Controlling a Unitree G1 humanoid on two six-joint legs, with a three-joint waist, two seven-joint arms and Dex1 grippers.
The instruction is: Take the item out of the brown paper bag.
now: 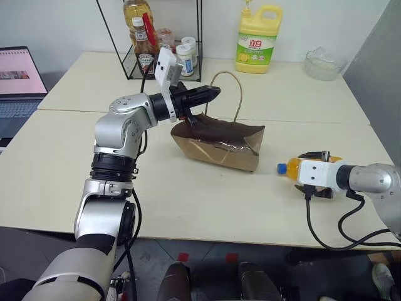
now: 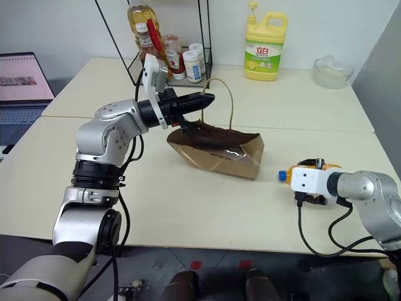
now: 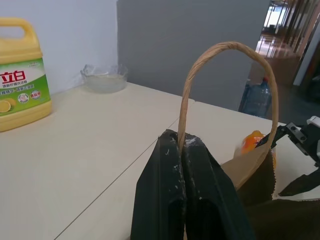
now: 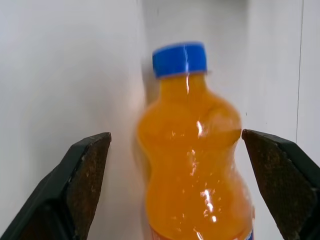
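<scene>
Brown paper bag [image 1: 219, 145] sits mid-bench [image 1: 188, 200], mouth open, one looped handle [image 3: 220, 75] standing up. L tool [image 1: 203, 95] above the bag's far-left rim, fingers [image 3: 172, 195] pressed together, pinching that handle's base. Orange drink bottle [image 4: 195, 150] w/ blue cap [image 1: 282, 168] is out of the bag, lying on bench to the bag's right, cap toward the bag. R tool [image 1: 316, 174] at the bottle, jaws spread wide either side, not touching it.
</scene>
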